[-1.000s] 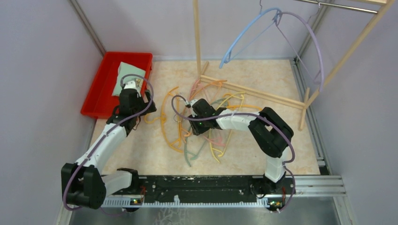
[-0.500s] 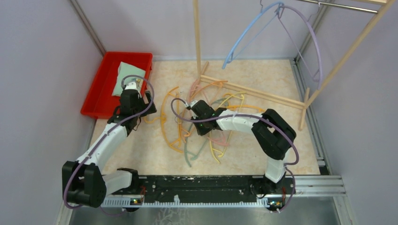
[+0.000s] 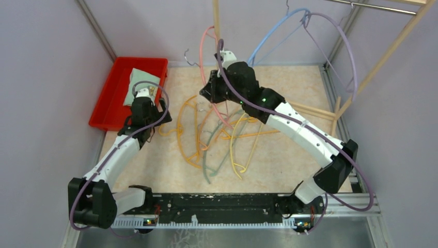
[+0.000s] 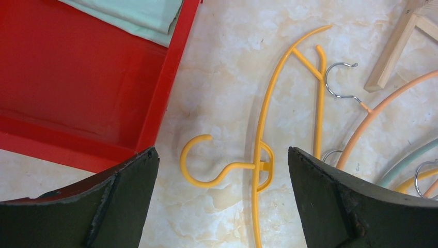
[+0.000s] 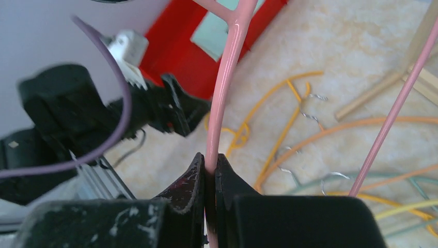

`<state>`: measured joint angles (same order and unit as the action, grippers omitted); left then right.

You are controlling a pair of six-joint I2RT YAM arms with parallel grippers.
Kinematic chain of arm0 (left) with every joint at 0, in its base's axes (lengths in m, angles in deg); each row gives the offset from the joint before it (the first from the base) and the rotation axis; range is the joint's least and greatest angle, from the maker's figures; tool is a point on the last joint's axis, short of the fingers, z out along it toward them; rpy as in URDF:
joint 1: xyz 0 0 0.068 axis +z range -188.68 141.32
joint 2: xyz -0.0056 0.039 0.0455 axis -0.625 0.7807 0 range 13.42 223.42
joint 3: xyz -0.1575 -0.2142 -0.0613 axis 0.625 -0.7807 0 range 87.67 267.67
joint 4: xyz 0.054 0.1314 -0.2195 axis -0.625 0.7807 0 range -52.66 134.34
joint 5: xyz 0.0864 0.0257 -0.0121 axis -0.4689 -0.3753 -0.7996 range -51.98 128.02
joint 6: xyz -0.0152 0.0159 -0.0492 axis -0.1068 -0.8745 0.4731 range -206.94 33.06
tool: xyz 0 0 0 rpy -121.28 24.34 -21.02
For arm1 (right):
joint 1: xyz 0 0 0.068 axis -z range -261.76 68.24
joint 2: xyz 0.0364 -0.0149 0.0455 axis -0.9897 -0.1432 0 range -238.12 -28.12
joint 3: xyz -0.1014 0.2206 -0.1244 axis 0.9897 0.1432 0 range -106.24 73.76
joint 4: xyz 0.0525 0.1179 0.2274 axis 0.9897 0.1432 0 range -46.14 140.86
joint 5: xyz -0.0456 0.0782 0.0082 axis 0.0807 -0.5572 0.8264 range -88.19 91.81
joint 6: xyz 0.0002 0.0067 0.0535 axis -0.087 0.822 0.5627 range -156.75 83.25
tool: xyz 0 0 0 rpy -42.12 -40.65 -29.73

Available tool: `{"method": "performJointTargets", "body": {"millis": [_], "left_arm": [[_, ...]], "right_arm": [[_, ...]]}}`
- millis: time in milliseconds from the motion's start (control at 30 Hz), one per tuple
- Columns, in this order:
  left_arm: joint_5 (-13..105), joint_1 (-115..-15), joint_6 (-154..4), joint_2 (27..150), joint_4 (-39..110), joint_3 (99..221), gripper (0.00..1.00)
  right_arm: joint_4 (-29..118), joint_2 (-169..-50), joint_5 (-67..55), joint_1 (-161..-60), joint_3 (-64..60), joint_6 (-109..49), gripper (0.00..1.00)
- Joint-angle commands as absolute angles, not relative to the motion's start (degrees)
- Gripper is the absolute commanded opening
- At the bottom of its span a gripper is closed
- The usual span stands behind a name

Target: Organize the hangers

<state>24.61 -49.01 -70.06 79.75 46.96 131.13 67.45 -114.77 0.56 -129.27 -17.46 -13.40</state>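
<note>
- The right gripper [image 5: 209, 164], low in the pile [image 3: 227, 142] a second ago, is now raised above it, jaws clamped on one pink hanger [image 5: 227, 77].
- The left gripper [image 4: 222, 151] stays spread wide above one yellow hanger [image 4: 261, 139] beside the one red bin [image 3: 106, 98].
- The orange, yellow and green hangers are too tangled to count.
- Farthest back, two hang: one blue hanger [image 3: 274, 36], one lavender hanger [image 3: 347, 46].

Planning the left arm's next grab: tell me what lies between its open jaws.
The left wrist view shows a yellow hanger lying on the tabletop between the open jaws of the left gripper, untouched.
</note>
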Motion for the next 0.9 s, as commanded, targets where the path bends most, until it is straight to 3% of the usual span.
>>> {"method": "performJointTargets", "body": {"millis": [0,400,867], "left_arm": [[25.18,-48.7,-70.66,80.09,45.15,133.3,1.0],[23.87,-48.7,-71.27,76.27,47.17,131.39,1.0],[26.59,-48.7,-70.17,78.61,45.58,130.39,1.0]], "right_arm": [[58.35,-116.1,2.54,-128.8,-24.3,-4.95,0.0],[46.9,-113.42,8.14,-128.61,-26.82,2.12,0.0],[49.99,-107.02,-4.79,-131.52,-19.96,3.52,0.0]]}}
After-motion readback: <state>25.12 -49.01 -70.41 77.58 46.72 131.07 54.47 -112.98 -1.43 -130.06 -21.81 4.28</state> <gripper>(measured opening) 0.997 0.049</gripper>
